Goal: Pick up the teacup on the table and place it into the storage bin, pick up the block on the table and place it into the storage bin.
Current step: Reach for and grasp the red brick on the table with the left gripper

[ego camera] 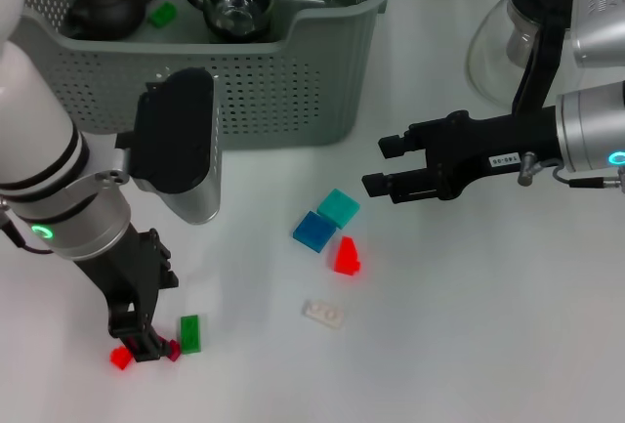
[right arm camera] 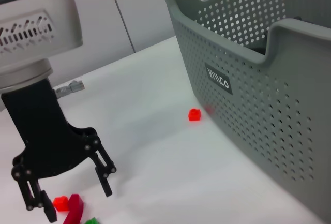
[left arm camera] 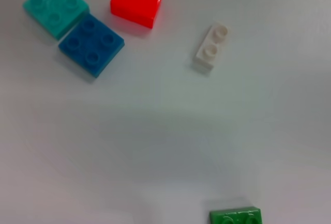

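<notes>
Presently, the left gripper [ego camera: 146, 343] is lowered to the table [ego camera: 469, 345] at the near left, with its fingers spread and nothing clamped between them. A dark red block [ego camera: 173, 350] is seen at its fingertips, a small red block [ego camera: 121, 357] lies just beside them on the outer side, and a green block [ego camera: 189, 333] lies just beside them on the inner side. In the right wrist view, the same gripper [right arm camera: 72, 203] is shown with its fingers apart, straddling the dark red block [right arm camera: 74, 209].

The right gripper [ego camera: 376, 164] is held above the table to the right of the storage bin [ego camera: 283, 91], its fingers parted and empty. A teal block [ego camera: 338, 207], a blue block [ego camera: 314, 231] touching it, a red sloped block [ego camera: 346, 256] and a white block [ego camera: 323, 314] are located on the table below and to the left of it, well apart from the left gripper.

The storage bin is positioned at the far left of the table. A glass teacup [ego camera: 232, 1], a dark teapot [ego camera: 105, 6] and a small green block [ego camera: 162, 15] are contained in it. A clear glass jug [ego camera: 493, 47] is placed at the far right, behind the right arm. One more small red block [right arm camera: 194, 114] is seen beside the bin's labelled wall.
</notes>
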### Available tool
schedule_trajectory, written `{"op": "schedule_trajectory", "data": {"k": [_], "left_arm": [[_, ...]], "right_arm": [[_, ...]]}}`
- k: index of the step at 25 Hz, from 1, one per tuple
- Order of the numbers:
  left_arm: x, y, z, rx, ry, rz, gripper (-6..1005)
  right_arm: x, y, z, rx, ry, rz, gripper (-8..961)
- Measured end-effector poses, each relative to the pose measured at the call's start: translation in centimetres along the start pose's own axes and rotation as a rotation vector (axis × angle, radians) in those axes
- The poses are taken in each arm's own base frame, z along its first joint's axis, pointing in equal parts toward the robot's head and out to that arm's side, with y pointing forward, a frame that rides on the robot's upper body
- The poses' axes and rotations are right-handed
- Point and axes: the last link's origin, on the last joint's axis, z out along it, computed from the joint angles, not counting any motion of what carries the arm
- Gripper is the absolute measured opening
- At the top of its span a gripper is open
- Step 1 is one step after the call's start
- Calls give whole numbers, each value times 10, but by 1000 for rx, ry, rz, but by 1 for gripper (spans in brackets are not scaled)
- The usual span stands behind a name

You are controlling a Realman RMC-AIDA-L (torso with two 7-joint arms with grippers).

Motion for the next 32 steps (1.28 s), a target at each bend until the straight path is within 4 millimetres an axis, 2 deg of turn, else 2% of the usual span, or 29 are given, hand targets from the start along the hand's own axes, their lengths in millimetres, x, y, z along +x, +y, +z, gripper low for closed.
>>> {"op": "schedule_trajectory", "data": {"k": [22, 28, 32], "left_arm": [[-8, 2, 7, -4, -16, 95, 774], [-9, 2, 12, -3, -12, 100, 666], [-10, 2, 15, -4, -9, 104, 664]], "right_arm": [[2, 0, 6, 11, -13, 32, 684], [1, -1, 5, 17, -19, 35, 684], [1, -2, 5, 17, -18, 34, 684]]}}
